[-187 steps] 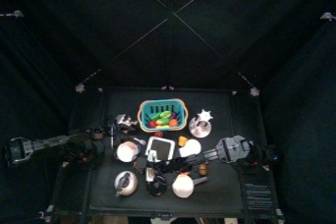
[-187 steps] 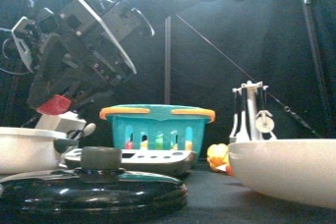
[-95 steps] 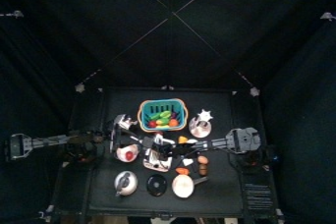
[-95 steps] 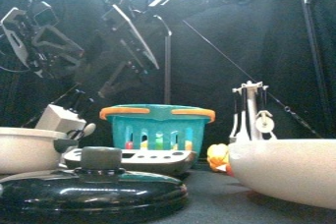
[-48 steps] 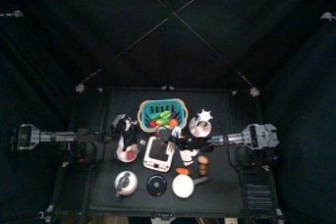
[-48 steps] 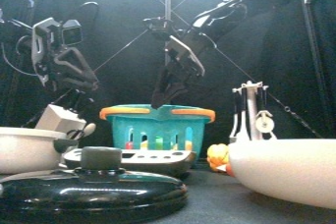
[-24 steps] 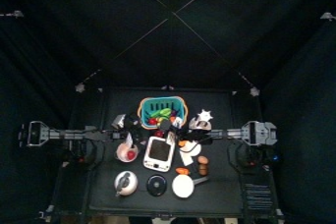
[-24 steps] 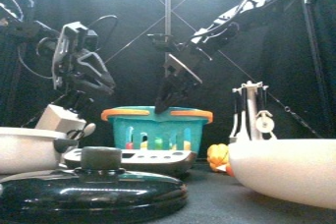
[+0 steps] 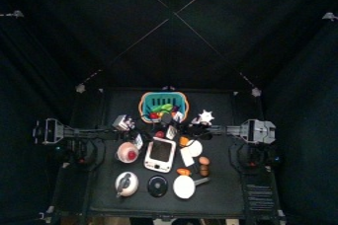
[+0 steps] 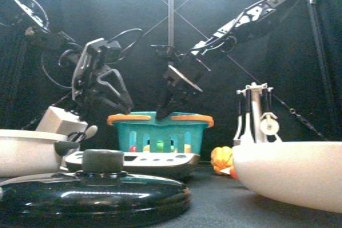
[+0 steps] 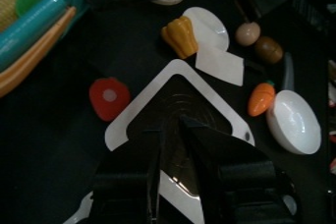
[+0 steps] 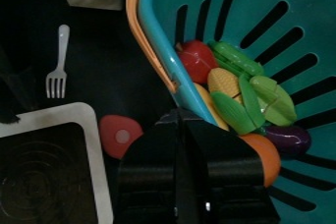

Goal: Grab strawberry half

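The strawberry half lies cut face up on the bare table, toward the middle of the back edge, in the narrow strip between the teal basket and the corner of the white board. It looks close to both but touching neither. My right pincer is on the basket's near rim. Its jaws are drawn together with only a thin seam between them, and they hold the rim. My left arm is out over the board on the side of the left edge, and I cannot tell how my left pincer is set. As I judge it, the first risk is my own aim. I am on the basket's wall rather than over the berry, so a straight drop would press down on the rim. I must also open wide before I come down, or closed jaws will simply press on the fruit and push it away. The piece is small, low and probably slick. A grip across its rounded back could squirt it sideways under the basket's edge or onto the board. The white fork lies further along the basket's side, clear of my path unless I overshoot.
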Robot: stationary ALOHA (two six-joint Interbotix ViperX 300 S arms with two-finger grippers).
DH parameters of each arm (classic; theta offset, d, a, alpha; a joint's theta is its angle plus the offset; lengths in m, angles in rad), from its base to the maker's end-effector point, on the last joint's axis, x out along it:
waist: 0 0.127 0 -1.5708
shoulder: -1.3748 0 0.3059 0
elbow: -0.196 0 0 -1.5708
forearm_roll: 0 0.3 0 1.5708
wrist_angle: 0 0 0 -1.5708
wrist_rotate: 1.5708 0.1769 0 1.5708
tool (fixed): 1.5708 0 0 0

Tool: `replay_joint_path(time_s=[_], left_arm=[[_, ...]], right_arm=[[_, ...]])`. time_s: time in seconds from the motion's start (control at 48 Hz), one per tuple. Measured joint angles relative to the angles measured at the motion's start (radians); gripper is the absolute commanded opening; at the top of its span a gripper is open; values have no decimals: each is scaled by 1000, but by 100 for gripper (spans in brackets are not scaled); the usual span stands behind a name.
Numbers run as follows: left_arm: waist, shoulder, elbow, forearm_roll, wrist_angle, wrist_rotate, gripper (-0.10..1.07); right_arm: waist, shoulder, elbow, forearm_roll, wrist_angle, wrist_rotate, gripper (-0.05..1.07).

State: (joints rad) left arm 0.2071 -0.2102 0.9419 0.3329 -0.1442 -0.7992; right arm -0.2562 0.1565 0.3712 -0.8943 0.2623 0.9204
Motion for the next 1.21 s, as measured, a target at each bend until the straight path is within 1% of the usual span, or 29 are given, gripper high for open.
replay_joint_path(time_s=[0.271, 0.375, 0.438, 0.604, 0.875, 1.0, 1.042, 1.062, 1.208], left_arm=[[51, 147, -92, 63, 11, -2, 64], [61, 187, -123, 74, 51, -2, 64], [64, 206, -141, 77, 98, 0, 64], [66, 230, -173, 92, 196, 0, 64], [66, 230, -178, 101, 204, 0, 65], [63, 233, -186, 101, 204, 0, 70], [63, 236, -189, 101, 204, 0, 73], [61, 238, -190, 103, 204, 0, 74], [61, 256, -209, 101, 202, 0, 87]], right_arm=[[-35, 5, -15, -5, -5, 0, 43], [-43, 3, -15, -3, -5, 0, 43], [-41, 5, -11, -3, -8, 0, 43], [-37, -20, 11, 6, -9, 3, 43], [-18, -98, 92, 58, -9, 6, 43], [-3, -152, 140, 72, -9, 9, 43], [2, -166, 150, 75, -9, 9, 43], [6, -189, 170, 80, -8, 9, 43], [26, -273, 233, 95, -6, 11, 43]])
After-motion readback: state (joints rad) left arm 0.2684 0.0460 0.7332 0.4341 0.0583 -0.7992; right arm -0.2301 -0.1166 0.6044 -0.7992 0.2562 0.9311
